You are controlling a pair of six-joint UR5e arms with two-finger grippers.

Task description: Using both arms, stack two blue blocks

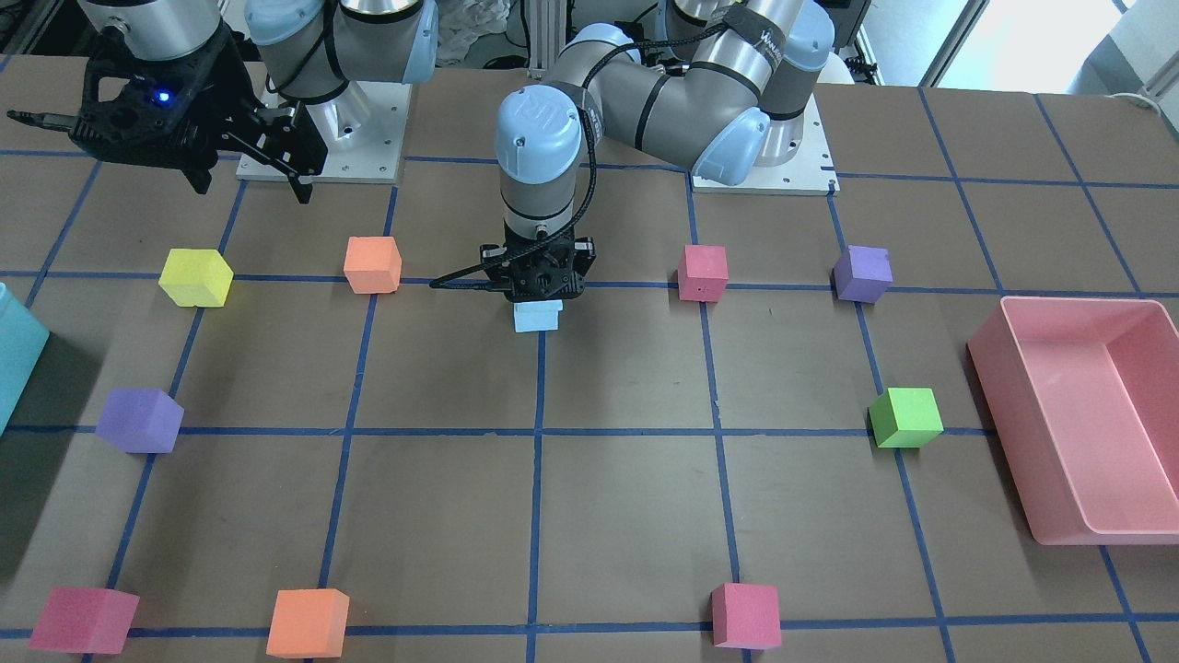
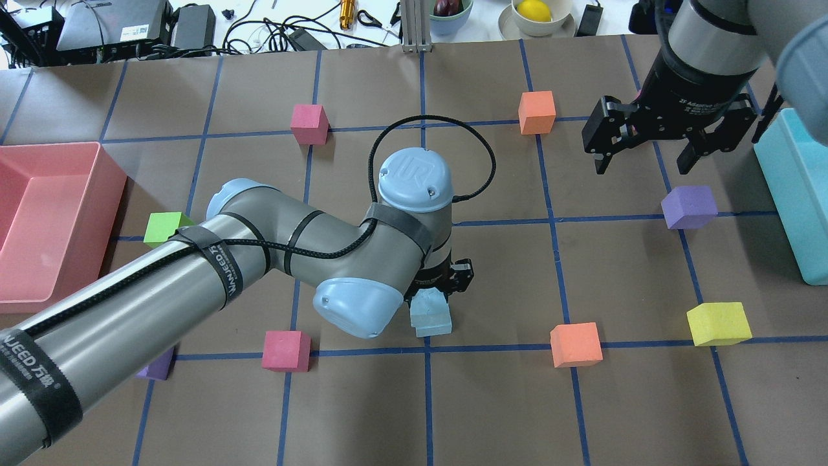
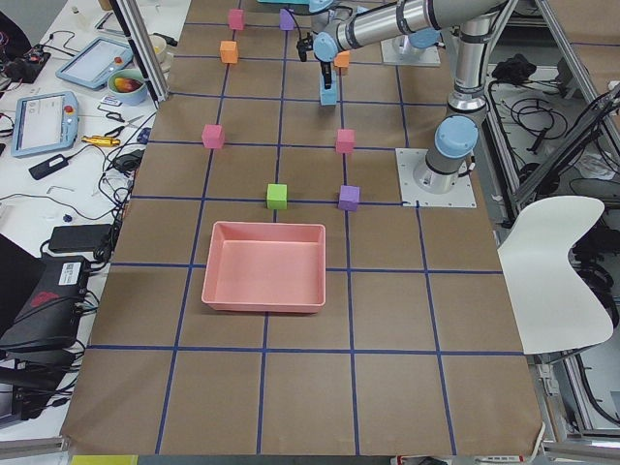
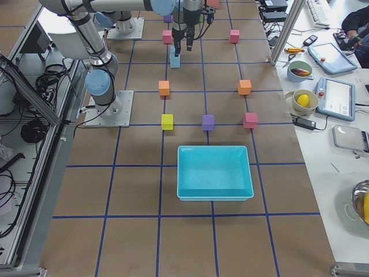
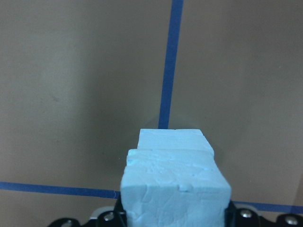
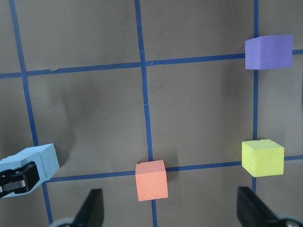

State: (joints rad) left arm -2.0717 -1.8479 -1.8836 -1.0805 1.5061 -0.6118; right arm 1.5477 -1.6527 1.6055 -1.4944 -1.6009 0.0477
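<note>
My left gripper [image 1: 543,293] is shut on a pale blue block [image 5: 175,189] at the middle of the table. It holds that block on top of, or just above, the second blue block [image 5: 170,137], slightly offset; I cannot tell whether they touch. The pair shows as a stepped blue shape in the overhead view [image 2: 432,314] and in the front view [image 1: 537,315]. My right gripper [image 2: 647,158] is open and empty, raised above the table far from the blocks. Its fingers [image 6: 94,208] frame an orange cube [image 6: 151,179].
Coloured cubes lie around: orange [image 2: 575,344], yellow [image 2: 718,323], purple [image 2: 689,206], red [image 2: 286,350], green [image 2: 162,228], orange [image 2: 537,112], red [image 2: 308,123]. A pink bin [image 2: 39,220] is at the left edge, a teal bin [image 2: 799,194] at the right edge.
</note>
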